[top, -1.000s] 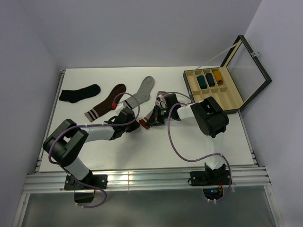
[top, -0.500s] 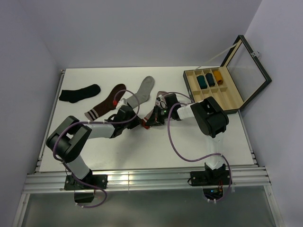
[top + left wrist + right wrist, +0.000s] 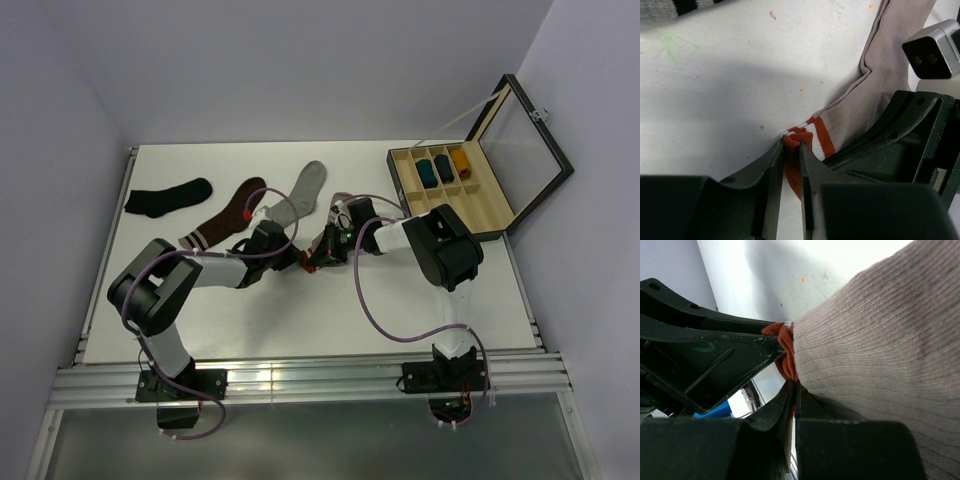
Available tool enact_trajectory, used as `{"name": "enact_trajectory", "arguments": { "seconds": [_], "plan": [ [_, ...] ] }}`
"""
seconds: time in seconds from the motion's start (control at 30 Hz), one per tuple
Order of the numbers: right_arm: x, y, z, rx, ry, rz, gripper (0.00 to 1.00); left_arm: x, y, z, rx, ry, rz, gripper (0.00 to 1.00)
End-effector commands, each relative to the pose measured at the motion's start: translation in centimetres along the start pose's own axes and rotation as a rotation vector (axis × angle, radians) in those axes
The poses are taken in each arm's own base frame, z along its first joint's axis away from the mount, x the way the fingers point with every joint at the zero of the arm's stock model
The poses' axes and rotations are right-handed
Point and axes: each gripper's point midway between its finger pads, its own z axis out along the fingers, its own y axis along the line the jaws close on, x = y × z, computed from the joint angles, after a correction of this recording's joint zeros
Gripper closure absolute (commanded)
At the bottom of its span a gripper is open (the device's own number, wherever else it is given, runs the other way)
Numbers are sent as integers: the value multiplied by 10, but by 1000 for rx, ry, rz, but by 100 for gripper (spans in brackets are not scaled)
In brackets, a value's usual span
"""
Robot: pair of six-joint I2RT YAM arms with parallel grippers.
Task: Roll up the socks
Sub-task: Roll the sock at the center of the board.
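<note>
1. Pink sock [image 3: 890, 75] lies mid-counter between the two arms, its red-and-white cuff [image 3: 812, 140] bunched up off the counter [image 3: 715, 90].
2. Left jaws pinch that cuff. Right jaws clamp the same cuff from the opposite side, nearly touching the left ones.
3. Over the last second I have swung the left arm in toward the right one. The cuff is now held from both sides, so I judge rolling can start.
4. Grey sock [image 3: 303, 190] lies flat farther back, not yet rolled.
</note>
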Motion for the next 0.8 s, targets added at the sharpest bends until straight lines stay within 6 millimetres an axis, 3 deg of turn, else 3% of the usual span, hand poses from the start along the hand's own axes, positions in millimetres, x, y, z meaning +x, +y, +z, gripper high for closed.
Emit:
{"name": "enact_trajectory", "arguments": {
  "seconds": [0.0, 0.17, 0.2, 0.3, 0.33, 0.5, 0.53, 0.77],
  "plan": [
    [-3, -25, 3, 88, -27, 5, 97, -1, 1, 4, -28, 7, 9, 77],
    [-7, -18, -6, 112, -59, -52, 83, -3, 10, 6, -111, 12, 21, 89],
    [-10, -7, -11, 107, -76, -84, 76, -4, 7, 6, -113, 12, 23, 89],
    [-17, 0, -20, 163, -128, -167, 65, -5, 12, 6, -163, 10, 40, 91],
    [-16, 13, -26, 171, -145, -209, 60, -5, 13, 4, -176, 1, 51, 92],
    [-22, 26, -38, 292, -255, -390, 57, -11, 4, -1, -196, -16, 70, 93],
    [-20, 24, -39, 314, -264, -402, 57, -8, 10, -3, -227, -2, 80, 93],
    [-5, 34, -33, 403, -293, -569, 57, -13, 0, -7, -262, -2, 103, 93]
  ]
}}
